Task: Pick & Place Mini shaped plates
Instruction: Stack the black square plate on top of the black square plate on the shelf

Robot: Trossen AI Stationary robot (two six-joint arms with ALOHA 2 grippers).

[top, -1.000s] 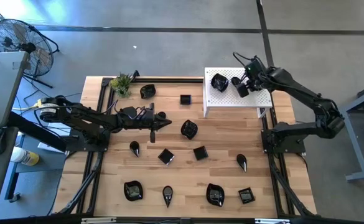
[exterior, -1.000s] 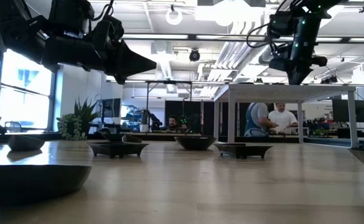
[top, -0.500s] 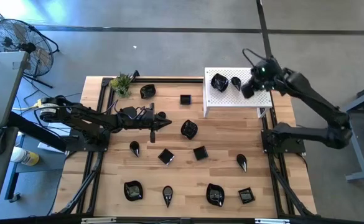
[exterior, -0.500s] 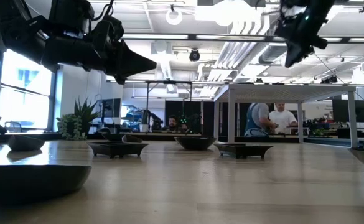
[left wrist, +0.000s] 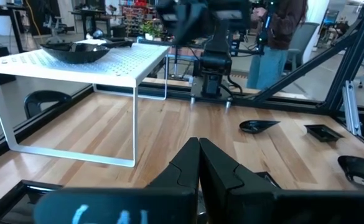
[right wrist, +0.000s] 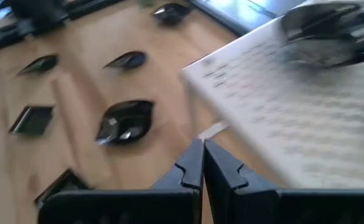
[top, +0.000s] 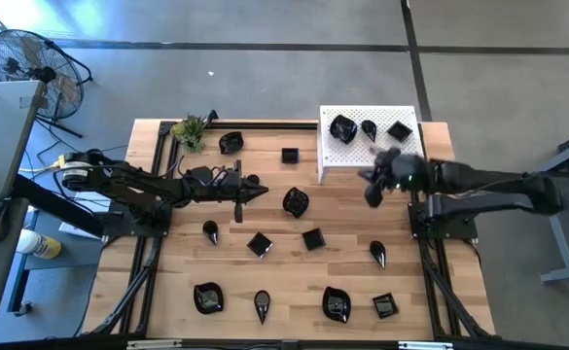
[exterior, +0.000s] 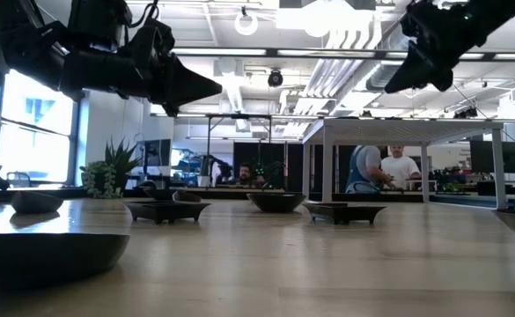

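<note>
Now the shut right pincer point(top: 371, 197) hangs beside the platform's point(top: 410, 155) three plates point(top: 342, 127).

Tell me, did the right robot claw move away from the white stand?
Yes. In the high view the right gripper was above the white perforated platform; now it has swung off its front edge, out over the wooden table, fingers shut and empty.

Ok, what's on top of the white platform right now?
Three black mini plates sit on the white platform: a rounded one, a teardrop, a square. The space underneath is hidden from above.
</note>
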